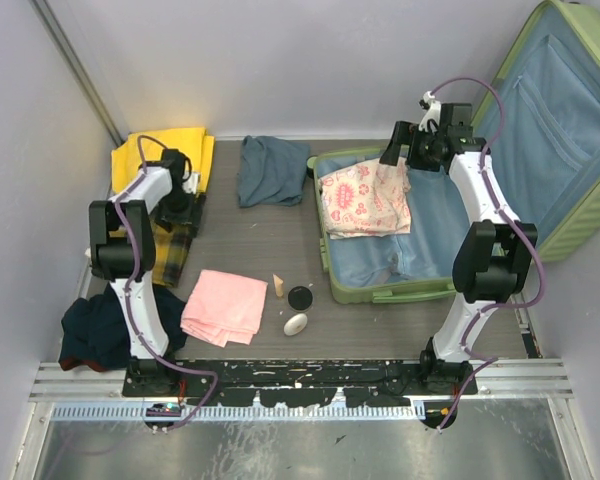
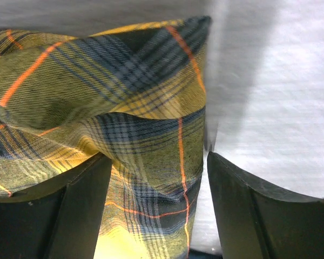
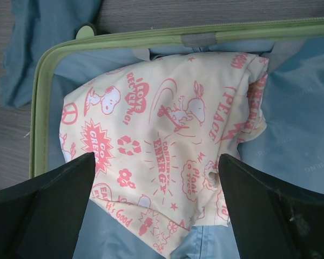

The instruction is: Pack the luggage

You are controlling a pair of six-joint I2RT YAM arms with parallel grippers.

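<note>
The luggage [image 1: 390, 293], a light-green suitcase, lies open at the right with its blue-lined lid [image 1: 560, 130] leaning on the wall. A cream garment with pink print [image 1: 365, 197] lies in its base. My right gripper [image 1: 405, 150] hovers open above that garment [image 3: 167, 135], nothing between its fingers, with the green rim [image 3: 151, 36] beyond. At the far left my left gripper [image 1: 177, 205] is down on a yellow plaid cloth [image 1: 170, 250]. In the left wrist view a raised fold of plaid [image 2: 151, 178] stands between the open fingers of the gripper [image 2: 159, 156]. The left finger touches it; a gap shows at the right finger.
A yellow cloth [image 1: 165, 150] lies behind the plaid, a grey-blue garment [image 1: 272, 170] at the back centre, a folded pink cloth [image 1: 225, 305] near the front and a dark navy garment [image 1: 95, 330] at the left arm's base. A wooden cone [image 1: 278, 286], black disc [image 1: 300, 297] and white oval [image 1: 296, 324] sit mid-table.
</note>
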